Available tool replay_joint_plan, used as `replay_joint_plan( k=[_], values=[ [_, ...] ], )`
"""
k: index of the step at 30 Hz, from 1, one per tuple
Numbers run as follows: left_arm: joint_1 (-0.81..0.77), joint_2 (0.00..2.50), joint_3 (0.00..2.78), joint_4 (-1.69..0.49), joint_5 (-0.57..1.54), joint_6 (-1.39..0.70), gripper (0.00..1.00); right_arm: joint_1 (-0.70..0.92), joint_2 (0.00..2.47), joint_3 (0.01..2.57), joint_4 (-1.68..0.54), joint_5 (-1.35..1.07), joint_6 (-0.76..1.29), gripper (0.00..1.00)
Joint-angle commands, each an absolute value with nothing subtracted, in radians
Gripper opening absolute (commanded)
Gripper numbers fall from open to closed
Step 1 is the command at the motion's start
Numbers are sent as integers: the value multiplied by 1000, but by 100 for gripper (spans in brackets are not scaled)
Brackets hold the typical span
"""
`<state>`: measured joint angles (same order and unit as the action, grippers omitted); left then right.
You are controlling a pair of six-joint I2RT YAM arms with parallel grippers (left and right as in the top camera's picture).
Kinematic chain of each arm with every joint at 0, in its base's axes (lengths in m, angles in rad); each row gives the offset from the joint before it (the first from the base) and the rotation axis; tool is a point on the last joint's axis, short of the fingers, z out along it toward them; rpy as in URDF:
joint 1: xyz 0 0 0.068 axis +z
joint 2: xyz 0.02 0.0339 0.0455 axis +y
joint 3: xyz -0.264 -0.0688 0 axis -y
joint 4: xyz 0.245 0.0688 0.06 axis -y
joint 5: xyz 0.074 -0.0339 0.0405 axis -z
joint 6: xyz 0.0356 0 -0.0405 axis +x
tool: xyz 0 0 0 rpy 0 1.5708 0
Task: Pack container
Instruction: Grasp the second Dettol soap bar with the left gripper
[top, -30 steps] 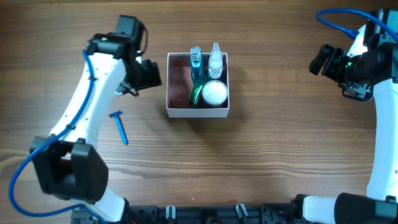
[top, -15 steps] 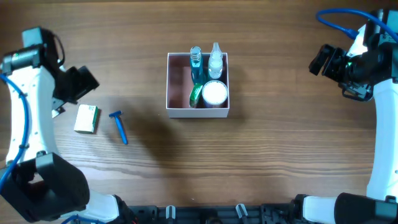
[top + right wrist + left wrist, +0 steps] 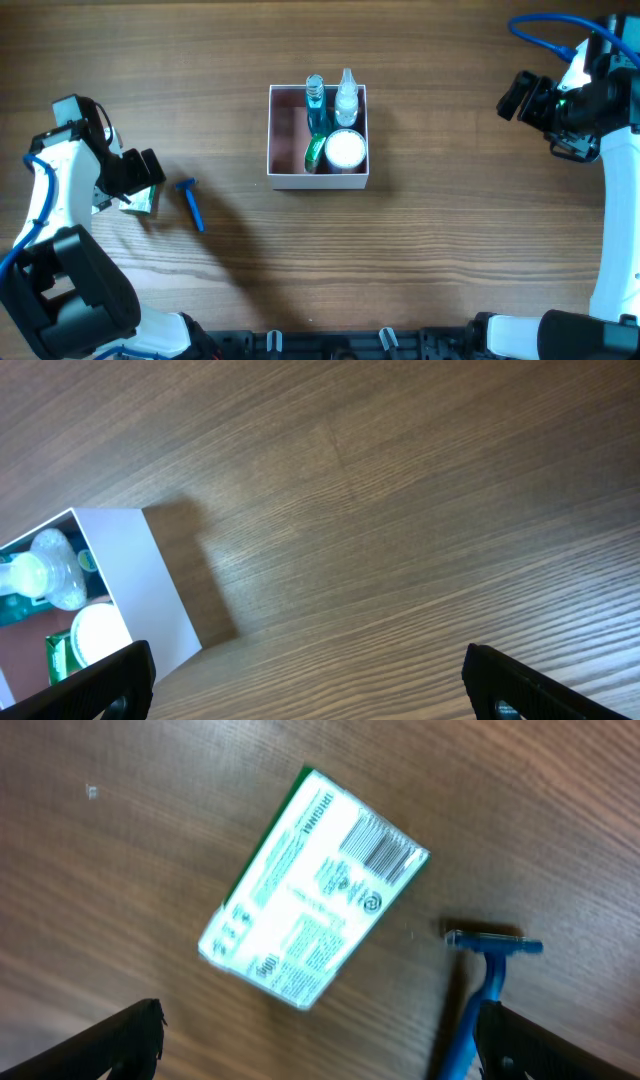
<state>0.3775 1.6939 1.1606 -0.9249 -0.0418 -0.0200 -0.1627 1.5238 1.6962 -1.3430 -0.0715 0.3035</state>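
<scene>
At 9 o'clock of the table point(image 3: 420, 270), left gripper point(image 3: 138, 178): fingers point(image 3: 120, 1040) spread wide, holding nothing, touching nothing. Hovering low over a small green-and-white box point(image 3: 312, 890) lying flat on the wood, printed face up, clear of both fingertips. Just at 3 o'clock of that box, not touching it, a blue razor point(image 3: 190, 203). At 2 o'clock, right gripper point(image 3: 520, 97): likewise wide apart and empty, well away from everything else. Near centre, slightly toward 12 o'clock, the container point(image 3: 318, 180), open top upward. Inside, along its 12 o'clock wall, a teal bottle point(image 3: 315, 100) and a clear bottle point(image 3: 347, 95); toward 6 o'clock, a white round jar point(image 3: 346, 150), with a green item point(image 3: 316, 152) at 9 o'clock of it.
</scene>
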Motion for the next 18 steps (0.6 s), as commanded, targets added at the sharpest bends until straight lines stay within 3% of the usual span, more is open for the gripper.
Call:
replay_joint_plan(
  k=[1,8,18],
  values=[
    [380,1683,1131,-859,-67,133,100,-163,1533,1699,-1340,-84,287,100],
    [383,1719,1131,-757,-88,305,100,-163,1533,1699,-1340,-84,279,100],
    [385,1838,1131,-739,-76,307,100,-163,1533,1699,-1341,-84,269,100]
  ],
)
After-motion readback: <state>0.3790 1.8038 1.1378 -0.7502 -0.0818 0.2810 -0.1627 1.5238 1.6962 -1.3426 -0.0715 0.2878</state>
